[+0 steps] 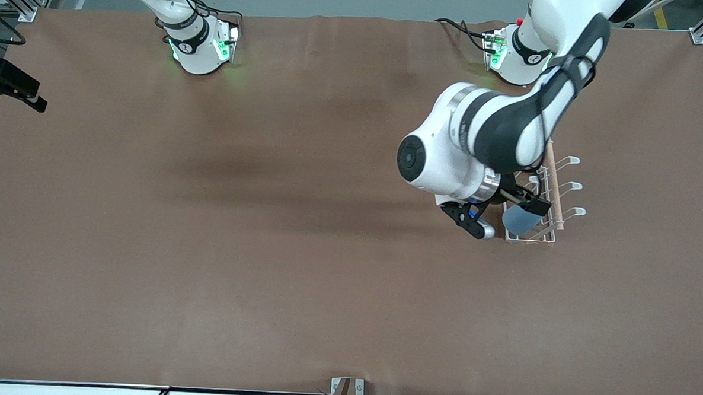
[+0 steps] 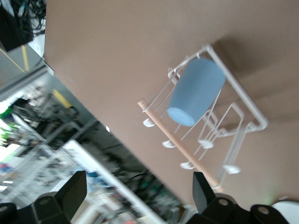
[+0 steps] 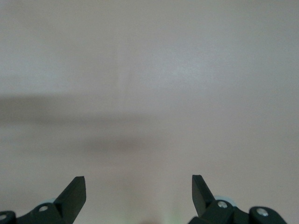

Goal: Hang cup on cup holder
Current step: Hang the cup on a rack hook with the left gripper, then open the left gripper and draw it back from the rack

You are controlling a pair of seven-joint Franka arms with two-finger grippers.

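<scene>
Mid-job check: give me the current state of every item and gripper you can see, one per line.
cup: hung on a prong of the rack, released, tilted.
cup holder: standing on the table at the left arm's end, other prongs bare.
left gripper: open, empty, beside the cup holder.
right gripper: open, empty, arm waiting.

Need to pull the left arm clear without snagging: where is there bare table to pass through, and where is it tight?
The bare table runs from the cup holder toward the right arm's end, and also nearer the front camera. It is crowded at the holder: the cup hangs on a prong, and the open left gripper sits beside it. The right gripper waits, open, over bare tabletop.
</scene>
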